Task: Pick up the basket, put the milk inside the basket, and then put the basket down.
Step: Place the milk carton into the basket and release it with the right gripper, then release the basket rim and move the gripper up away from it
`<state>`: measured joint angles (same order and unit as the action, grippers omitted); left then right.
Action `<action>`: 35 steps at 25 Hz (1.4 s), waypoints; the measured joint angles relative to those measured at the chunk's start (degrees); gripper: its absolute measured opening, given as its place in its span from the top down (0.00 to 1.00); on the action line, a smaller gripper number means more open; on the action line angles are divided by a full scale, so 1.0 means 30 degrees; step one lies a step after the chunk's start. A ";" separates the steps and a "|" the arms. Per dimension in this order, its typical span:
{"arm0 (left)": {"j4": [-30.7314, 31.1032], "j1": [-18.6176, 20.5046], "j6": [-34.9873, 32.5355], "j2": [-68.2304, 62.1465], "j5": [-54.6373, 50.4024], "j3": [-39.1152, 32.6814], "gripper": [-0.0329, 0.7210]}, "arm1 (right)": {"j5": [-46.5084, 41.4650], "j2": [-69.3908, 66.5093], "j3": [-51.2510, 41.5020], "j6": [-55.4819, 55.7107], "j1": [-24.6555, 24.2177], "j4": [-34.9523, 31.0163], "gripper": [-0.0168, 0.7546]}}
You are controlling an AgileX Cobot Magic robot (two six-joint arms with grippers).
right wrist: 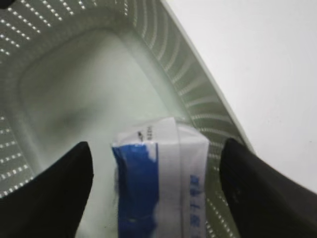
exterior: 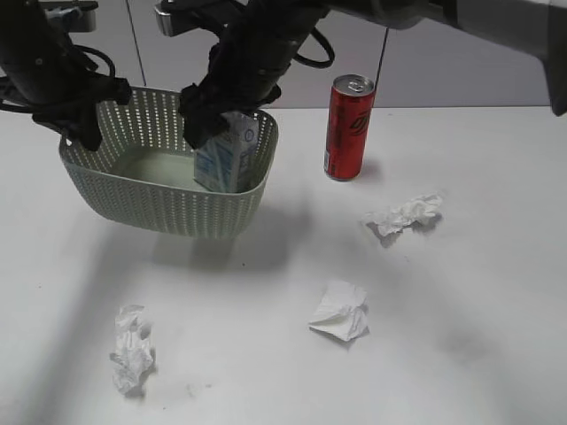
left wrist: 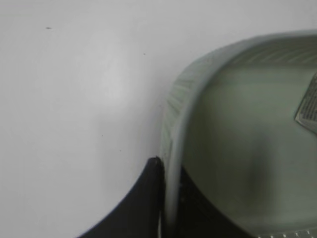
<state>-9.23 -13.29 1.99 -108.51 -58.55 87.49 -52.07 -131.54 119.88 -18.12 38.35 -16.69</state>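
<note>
Altogether, counts: one basket, one carton, one can, three tissue wads, two grippers.
Basket: pale sage-green rectangular perforated plastic basket [exterior: 168, 208], far left of the white table [exterior: 461, 354]; tilted, its left end higher.
Milk: small white-and-blue milk carton [exterior: 227, 158] stands inside the basket against its right wall; blue print on it, too blurred to read.
Can: tall red drink can [exterior: 349, 127] upright, right of the basket, apart from it; dark logo, unreadable.
Tissues: three crumpled white tissues, one near left [exterior: 132, 348], one near centre [exterior: 340, 311], one to the right [exterior: 406, 213], all well apart.
Left gripper [exterior: 78, 124]: clamped on the basket's left rim; in the left wrist view the rim [left wrist: 173, 163] sits between the dark fingers [left wrist: 141, 198].
Right gripper [right wrist: 156, 183]: over the basket, jaws spread wide, the carton between the fingers [right wrist: 54, 193] but untouched on both sides.
</note>
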 joint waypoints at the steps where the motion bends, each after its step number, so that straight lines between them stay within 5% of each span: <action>1: 0.0000 0.0000 0.0000 0.0000 0.0000 0.0000 0.98 | -0.0069 0.0139 0.0000 0.0000 0.0000 0.0021 0.19; 7: -0.0056 0.0000 0.0000 0.0000 0.0017 0.0000 0.98 | -0.1428 0.2663 0.0022 0.0039 -0.0349 0.1273 0.18; 18: -0.0542 0.0000 0.0000 0.0000 0.0036 0.0000 0.98 | -0.5637 1.0356 -0.2645 0.3810 -0.4163 0.3908 0.20; 25: -0.0656 0.0000 0.0000 0.0000 -0.0020 0.0000 0.98 | -0.5592 1.6665 -1.1648 0.5337 -0.7075 0.5564 0.21; 35: -0.0696 0.0000 0.0000 0.0000 -0.0098 0.0000 0.98 | -0.3759 2.7266 -2.4515 0.6312 -0.7226 0.5564 0.21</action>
<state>-11.31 -13.29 1.99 -108.51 -58.84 87.49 -63.35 -49.74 46.34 0.82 16.67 0.00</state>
